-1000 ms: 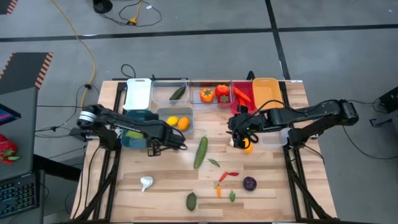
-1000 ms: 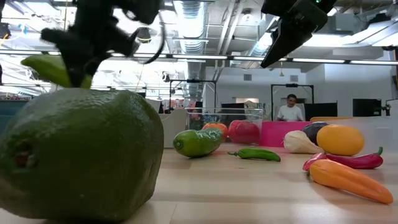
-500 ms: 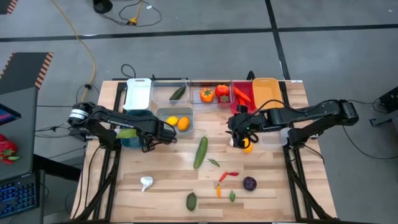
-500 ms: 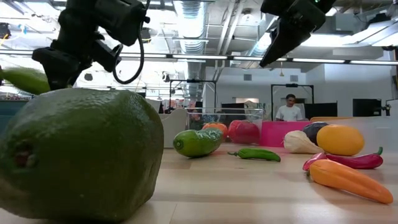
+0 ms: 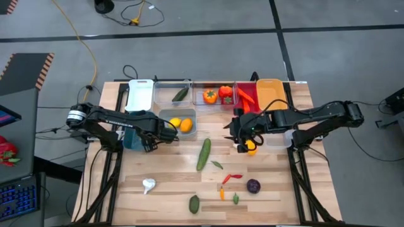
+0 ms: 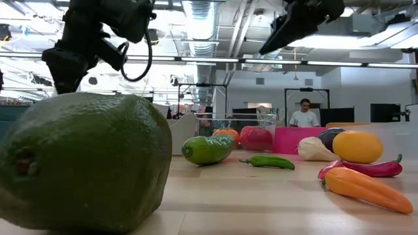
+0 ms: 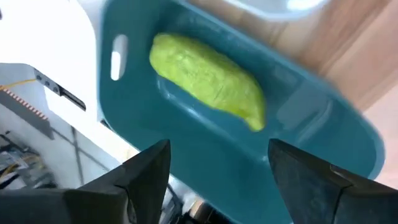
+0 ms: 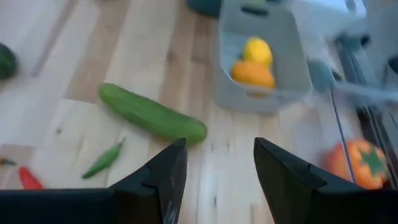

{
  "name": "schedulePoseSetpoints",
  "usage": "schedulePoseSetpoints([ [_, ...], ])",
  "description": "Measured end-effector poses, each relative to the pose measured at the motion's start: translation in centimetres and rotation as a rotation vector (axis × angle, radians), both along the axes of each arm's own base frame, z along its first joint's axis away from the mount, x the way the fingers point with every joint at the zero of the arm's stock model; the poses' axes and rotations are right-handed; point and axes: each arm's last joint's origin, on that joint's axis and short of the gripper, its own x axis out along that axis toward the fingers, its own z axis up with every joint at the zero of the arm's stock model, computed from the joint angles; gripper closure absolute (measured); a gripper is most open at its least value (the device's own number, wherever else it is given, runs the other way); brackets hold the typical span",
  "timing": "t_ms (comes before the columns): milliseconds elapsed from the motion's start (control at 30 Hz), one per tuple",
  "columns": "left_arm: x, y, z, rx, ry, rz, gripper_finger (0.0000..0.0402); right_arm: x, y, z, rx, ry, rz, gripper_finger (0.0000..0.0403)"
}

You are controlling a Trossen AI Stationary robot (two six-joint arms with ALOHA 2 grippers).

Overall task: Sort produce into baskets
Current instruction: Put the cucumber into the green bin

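High view first: the left gripper (image 5: 149, 142) hangs over the near edge of the teal tub (image 5: 130, 140), with the grey tub (image 5: 169, 115) holding a lemon (image 5: 175, 123) and an orange fruit (image 5: 185, 125) just past its fingers. In the left wrist view the fingers (image 7: 149, 168) are apart and empty, and a yellow-green fruit (image 7: 208, 81) lies inside the teal tub straight ahead of them.

Along the far edge stand a white tub (image 5: 141, 93), a clear tub (image 5: 170, 92) with a dark green piece in it, a second clear tub (image 5: 213, 94) with orange and red peppers, a red tub (image 5: 245, 94) and an orange tub (image 5: 269, 91).

On the open surface (image 5: 164, 170), a long cucumber (image 5: 204, 153) lies between the two grippers; nearer the front are a garlic (image 5: 148, 185), an avocado (image 5: 194, 203), a green chilli (image 5: 217, 164), a red chilli (image 5: 232, 178), a small carrot (image 5: 222, 193) and a purple ball (image 5: 253, 186).

The right gripper (image 5: 240, 142) hovers right of the cucumber, fingers (image 8: 165, 171) spread and empty, with a yellow fruit (image 5: 251, 149) under its body, behind them.
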Motion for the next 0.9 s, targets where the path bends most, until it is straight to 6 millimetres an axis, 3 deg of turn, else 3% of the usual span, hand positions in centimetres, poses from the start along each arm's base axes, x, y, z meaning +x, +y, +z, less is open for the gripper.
schedulePoseSetpoints([
  [233,-0.6,0.1,1.9,0.044,-0.228,0.055,0.0145,0.6,0.0,0.8,0.0,-0.103,0.003,0.0191],
  [567,-0.7,0.2,4.2,0.104,-0.539,0.085,0.0145,0.6,0.0,0.8,0.033,-0.11,-0.022,0.0188],
  [900,-0.2,0.2,4.4,0.099,-0.6,0.072,0.0145,0.6,0.0,0.8,0.035,-0.11,-0.022,0.0117],
])
